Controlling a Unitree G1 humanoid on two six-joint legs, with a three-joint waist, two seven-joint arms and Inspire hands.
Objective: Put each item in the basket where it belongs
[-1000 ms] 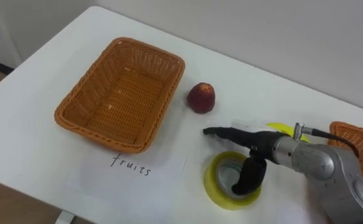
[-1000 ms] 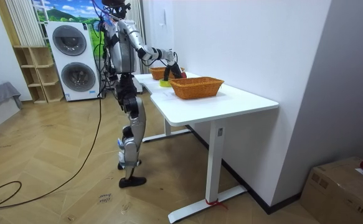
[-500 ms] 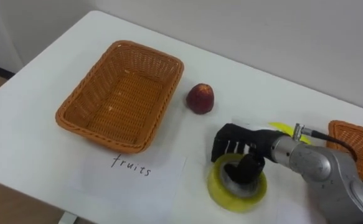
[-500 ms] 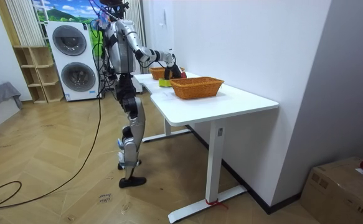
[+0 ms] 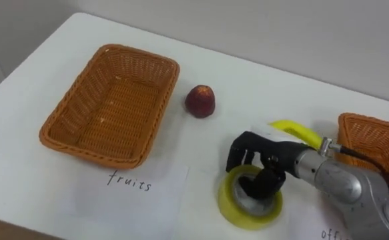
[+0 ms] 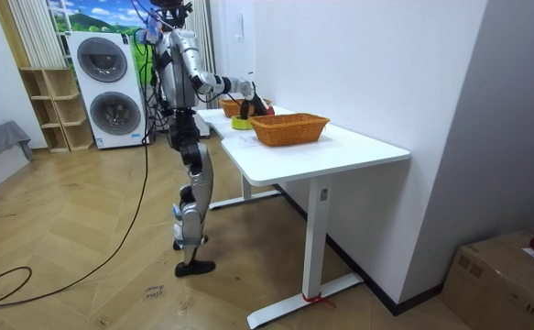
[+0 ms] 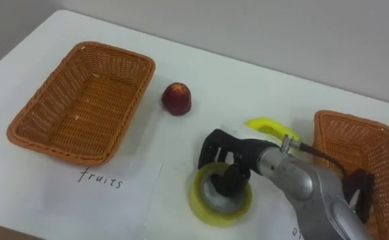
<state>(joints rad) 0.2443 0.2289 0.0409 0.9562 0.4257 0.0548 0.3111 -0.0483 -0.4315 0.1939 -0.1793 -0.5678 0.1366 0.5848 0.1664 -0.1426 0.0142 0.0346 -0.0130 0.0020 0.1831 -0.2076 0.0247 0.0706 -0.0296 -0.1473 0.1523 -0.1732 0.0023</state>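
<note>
A yellow tape roll (image 5: 237, 209) lies flat on the white table (image 5: 261, 80), in front of me and right of the middle. My right hand (image 5: 255, 155) is shut on it: the thumb reaches down into the roll's hole and the fingers curl over its far rim. A red fruit (image 5: 199, 101) stands alone beside the fruit basket (image 5: 111, 113), an empty wicker basket on the left. A second wicker basket (image 5: 374, 143) stands at the right edge. In the room view I stand at the table's long side with that arm stretched over it (image 6: 234, 87).
A paper sheet with a handwritten label (image 5: 131, 183) lies before the left basket. A yellow curved thing (image 5: 291, 128) shows just behind my right hand. Something dark (image 7: 361, 188) lies in the right basket. The table's near edge shows only at the lower left.
My right hand's fingers went from straight to curled and closed onto the tape roll. The whole view has shifted, so the camera moved; fruit and baskets stay put.
</note>
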